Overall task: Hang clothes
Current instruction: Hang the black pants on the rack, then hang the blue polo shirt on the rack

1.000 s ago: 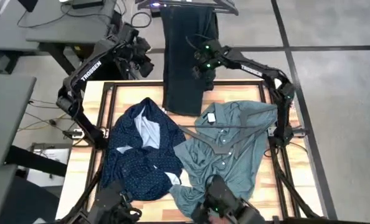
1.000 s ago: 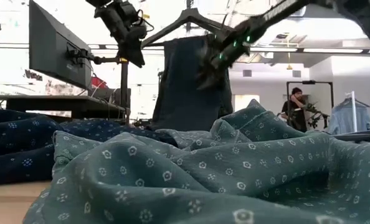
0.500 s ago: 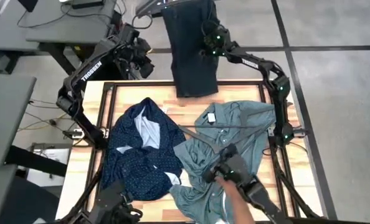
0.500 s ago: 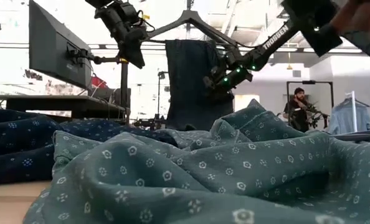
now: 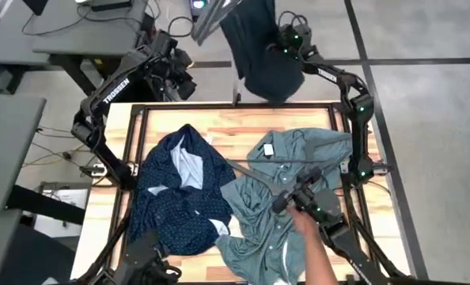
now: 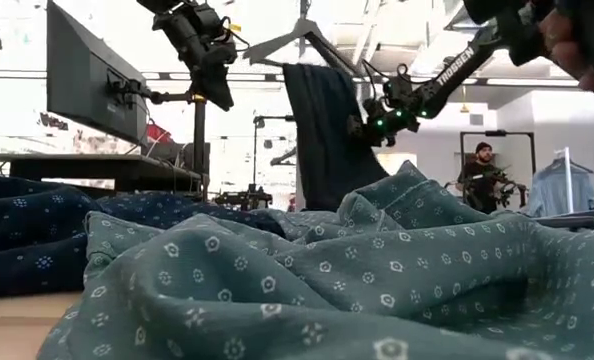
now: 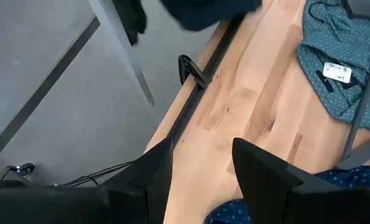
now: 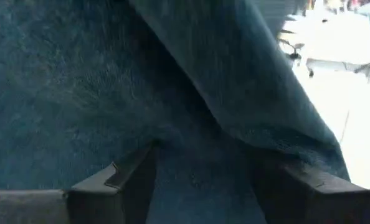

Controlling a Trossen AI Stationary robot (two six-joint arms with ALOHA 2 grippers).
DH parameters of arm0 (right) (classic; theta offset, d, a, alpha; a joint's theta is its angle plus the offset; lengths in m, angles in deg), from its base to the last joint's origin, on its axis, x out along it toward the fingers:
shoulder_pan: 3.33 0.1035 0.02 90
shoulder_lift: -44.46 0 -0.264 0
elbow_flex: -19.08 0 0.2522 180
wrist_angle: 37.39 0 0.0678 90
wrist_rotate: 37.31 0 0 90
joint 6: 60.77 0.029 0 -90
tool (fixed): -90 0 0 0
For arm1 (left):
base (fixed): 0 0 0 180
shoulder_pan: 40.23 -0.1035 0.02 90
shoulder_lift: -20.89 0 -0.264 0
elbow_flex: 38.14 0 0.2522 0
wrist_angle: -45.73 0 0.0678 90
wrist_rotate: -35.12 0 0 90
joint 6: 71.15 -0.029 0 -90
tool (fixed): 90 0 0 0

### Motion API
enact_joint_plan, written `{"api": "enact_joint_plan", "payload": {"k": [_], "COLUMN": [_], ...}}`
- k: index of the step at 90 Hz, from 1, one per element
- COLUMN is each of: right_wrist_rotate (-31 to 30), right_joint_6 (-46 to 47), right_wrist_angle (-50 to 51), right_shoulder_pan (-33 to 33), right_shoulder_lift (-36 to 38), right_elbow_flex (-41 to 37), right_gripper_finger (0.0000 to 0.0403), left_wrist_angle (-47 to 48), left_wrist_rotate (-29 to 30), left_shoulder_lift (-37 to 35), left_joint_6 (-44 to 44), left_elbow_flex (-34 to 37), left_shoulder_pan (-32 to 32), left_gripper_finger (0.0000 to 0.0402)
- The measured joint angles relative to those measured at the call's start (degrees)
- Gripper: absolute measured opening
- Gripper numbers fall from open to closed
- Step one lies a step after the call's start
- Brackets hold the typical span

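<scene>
The dark jeans (image 5: 259, 47) hang over a black hanger (image 6: 302, 40) beyond the table's far edge, slanting toward the right. My right gripper (image 5: 286, 43) is at their right edge, about mid-height (image 6: 372, 125), open around their cloth. The navy dotted shirt (image 5: 180, 190) lies crumpled on the table's left half. The teal shirt (image 5: 298, 178) lies on the right half, with another black hanger (image 5: 274, 168) on top of it. Above the table's far left corner, my left gripper (image 5: 180, 79) stands open and holds nothing (image 7: 203, 168). My right gripper has a thick fold of the jeans' cloth (image 8: 203, 155) between its two fingers (image 8: 129, 180), which stand well apart on either side of it. It comes roughly level from the table's right side. The jeans hang from the hanger, clear of the table, drawn aslant toward the gripper.
A person's hand (image 5: 314, 233) on a dark control arm (image 5: 306, 198) reaches over the near right part of the table. A black frame (image 5: 235, 107) runs around the tabletop. A monitor on a desk (image 6: 87, 85) stands beyond the table's far left.
My right gripper has gone toward the far edge and to the right, up and away from the table, taking the jeans along. Their lower end has swung off the table's far edge, and the hanger has turned about its hook. The person's hand has reached farther over the table.
</scene>
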Motion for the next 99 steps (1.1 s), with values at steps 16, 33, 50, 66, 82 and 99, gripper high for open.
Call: {"api": "enact_joint_plan", "payload": {"k": [16, 33, 50, 66, 82, 99], "right_wrist_rotate": [0.20, 0.80, 0.92, 0.85, 1.19, 3.10], "right_joint_6": [0.82, 0.84, -0.55, -5.47, -7.16, -9.01], "right_wrist_angle": [1.45, 4.79, 13.91, 27.71, 44.70, 57.14], "right_shoulder_pan": [1.02, 2.50, 2.29, 0.53, -0.42, 1.77], "right_shoulder_lift": [0.09, 0.13, 1.72, 7.31, 17.40, 30.08], "right_elbow_flex": [0.04, 0.04, 0.04, 0.04, 0.04, 0.05], "right_gripper_finger": [0.0222, 0.0222, 0.0222, 0.0222, 0.0222, 0.0222], "left_wrist_angle": [0.00, 0.00, 0.37, 1.57, 2.18, -4.35], "left_wrist_rotate": [0.01, 0.01, 0.00, -0.01, -1.17, -2.06], "left_shoulder_lift": [0.00, 0.00, 0.00, -0.02, -2.16, -7.85], "left_joint_6": [0.68, 1.08, 0.82, 0.56, 1.82, 5.05], "left_elbow_flex": [0.00, 0.00, 0.51, 1.32, 7.35, 18.12], "left_shoulder_pan": [0.00, 0.00, 0.07, 0.07, 0.22, 1.51], "left_gripper_finger": [0.0150, 0.0150, 0.0150, 0.0150, 0.0150, 0.0150]}}
